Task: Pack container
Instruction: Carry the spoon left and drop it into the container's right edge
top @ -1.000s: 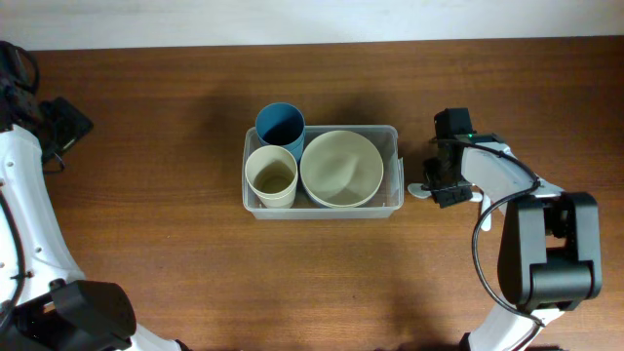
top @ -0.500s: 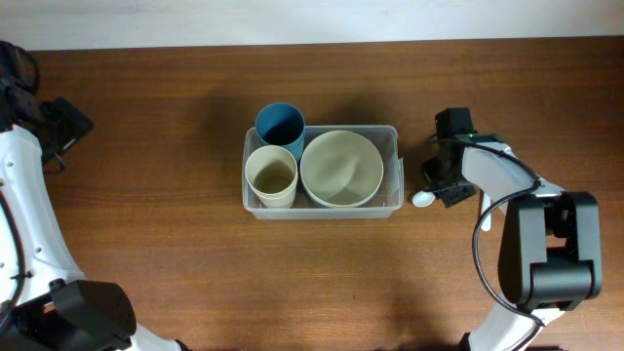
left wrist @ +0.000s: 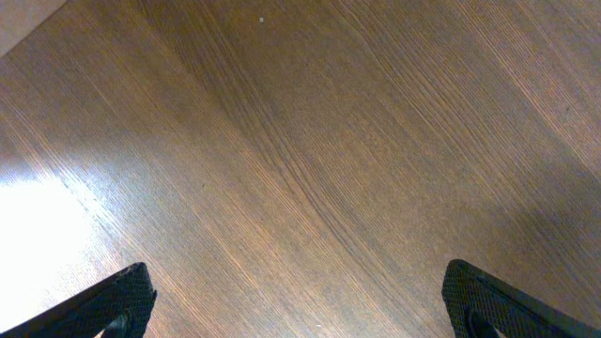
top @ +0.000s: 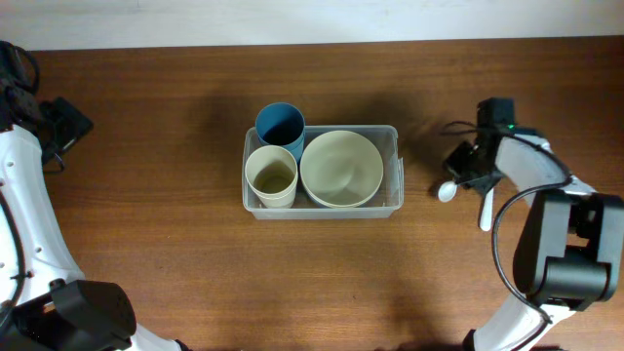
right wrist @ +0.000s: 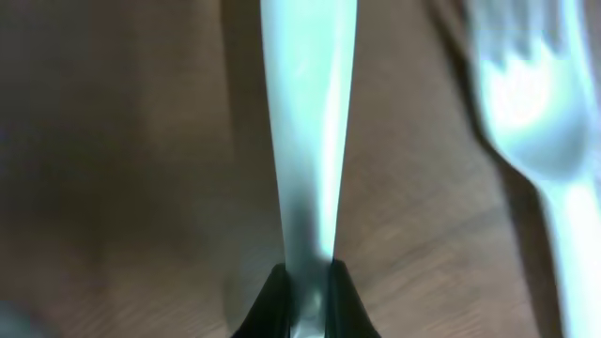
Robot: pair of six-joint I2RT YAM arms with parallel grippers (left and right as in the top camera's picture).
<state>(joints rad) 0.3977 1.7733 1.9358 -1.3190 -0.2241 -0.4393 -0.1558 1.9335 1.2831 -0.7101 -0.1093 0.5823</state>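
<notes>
Left claw point(left wrist: 300, 302) hangs spread wide over the table point(left wrist: 310, 141). The container point(top: 395, 136) sits mid-frame overhead, holding a cream cup point(top: 270, 176) and bowl point(top: 340, 168). At right, the right claw point(right wrist: 306, 286) pinches a white spoon point(top: 447, 191) by its handle, beside a fork point(right wrist: 526, 94).

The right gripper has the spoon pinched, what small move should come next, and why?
Probably lift the spoon and carry it toward the container. The right gripper is shut on the spoon's handle, and in the overhead view the spoon is outside the container, off to one side.
</notes>
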